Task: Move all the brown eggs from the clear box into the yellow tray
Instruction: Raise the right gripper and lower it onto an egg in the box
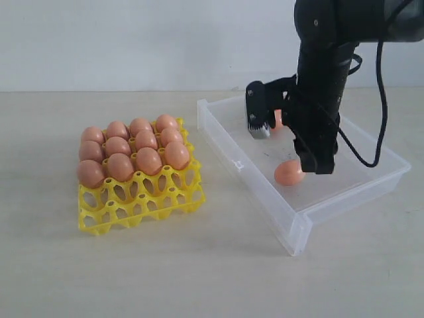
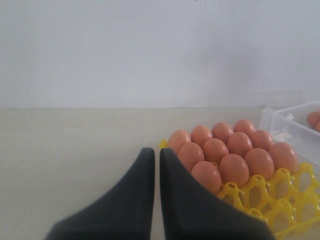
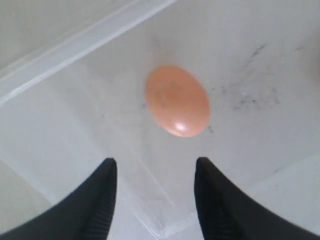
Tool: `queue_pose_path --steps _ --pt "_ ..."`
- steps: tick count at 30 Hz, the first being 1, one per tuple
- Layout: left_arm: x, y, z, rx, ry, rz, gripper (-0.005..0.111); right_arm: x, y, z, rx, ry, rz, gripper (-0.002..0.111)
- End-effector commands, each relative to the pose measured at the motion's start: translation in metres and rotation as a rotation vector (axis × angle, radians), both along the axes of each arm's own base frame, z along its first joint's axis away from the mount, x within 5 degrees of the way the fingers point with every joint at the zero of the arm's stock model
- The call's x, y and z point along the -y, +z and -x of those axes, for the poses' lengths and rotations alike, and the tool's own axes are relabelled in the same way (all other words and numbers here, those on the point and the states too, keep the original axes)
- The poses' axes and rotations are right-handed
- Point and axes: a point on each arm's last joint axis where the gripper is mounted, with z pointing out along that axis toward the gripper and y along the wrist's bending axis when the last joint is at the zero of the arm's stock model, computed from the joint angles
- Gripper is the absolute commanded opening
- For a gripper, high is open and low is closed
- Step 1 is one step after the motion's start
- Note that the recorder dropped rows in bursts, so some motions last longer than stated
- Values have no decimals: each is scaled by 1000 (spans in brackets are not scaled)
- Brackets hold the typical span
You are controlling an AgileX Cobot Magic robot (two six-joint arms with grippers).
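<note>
- Picking is in hand; the right gripper (image 3: 155, 167) is held above the box (image 1: 265, 199), jaws apart and empty; an egg (image 3: 177, 100) lies just ahead, near the box's front end.
- A second egg (image 1: 277, 120) is half hidden further back.
- The tray (image 1: 139, 202), left on the worktop (image 1: 212, 278), is filled in its back rows; front cells are bare.
- The left gripper (image 2: 156, 152) is seen with fingers together, nothing between.
- Next, probably: jaws lowered astride the egg, closed gently.
</note>
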Motion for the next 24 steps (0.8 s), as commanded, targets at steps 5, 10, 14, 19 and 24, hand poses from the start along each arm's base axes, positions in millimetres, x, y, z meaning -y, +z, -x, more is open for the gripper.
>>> queue_pose_path --steps 5,10,14,19,24 --pt "0 -1 0 4 -3 0 4 3 -36 -4 11 158 47 70" --pt "0 -1 0 4 -3 0 4 -1 -40 -9 86 180 8 70" --pt "0 -1 0 4 -3 0 4 -6 -49 -16 131 170 -22 70" --pt "0 -1 0 4 -3 0 4 -8 -71 -20 102 160 -17 70" --pt "0 -1 0 4 -3 0 4 -11 -74 -24 147 98 -60 10"
